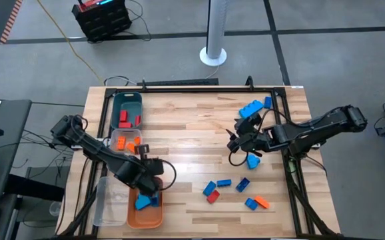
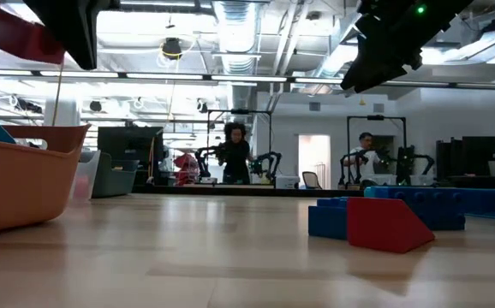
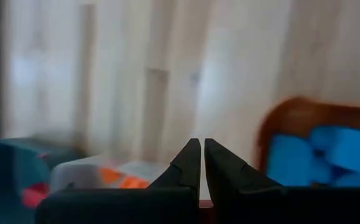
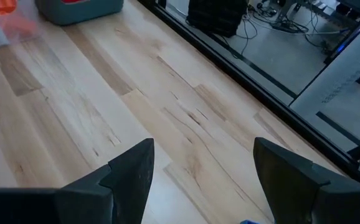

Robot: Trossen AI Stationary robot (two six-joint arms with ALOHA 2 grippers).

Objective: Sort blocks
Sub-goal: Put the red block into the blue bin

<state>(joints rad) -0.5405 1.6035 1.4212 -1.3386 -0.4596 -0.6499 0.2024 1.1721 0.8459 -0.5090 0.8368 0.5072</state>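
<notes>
Small studded blocks lie scattered on the table: blue ones [image 1: 251,108] toward the far right, a light blue one [image 1: 252,161] mid-right, and blue, red [image 1: 212,197] and orange [image 1: 262,202] ones near the front. The low view shows a blue block [image 2: 333,218] and a red block [image 2: 384,224] resting on the wood. My left gripper [image 1: 154,181] [image 3: 202,163] is shut on a red block, hovering at the far end of the orange tray [image 1: 158,220]. My right gripper [image 1: 236,141] [image 4: 205,163] is open over bare wood, just beyond the light blue block.
Along the table's left side stand a teal bin [image 1: 126,99] with red blocks, a clear bin [image 1: 114,137] with orange blocks, another clear bin [image 1: 109,200], and the orange tray [image 3: 292,112] holding blue blocks. Bare wood fills the table's middle. A black frame edges the table.
</notes>
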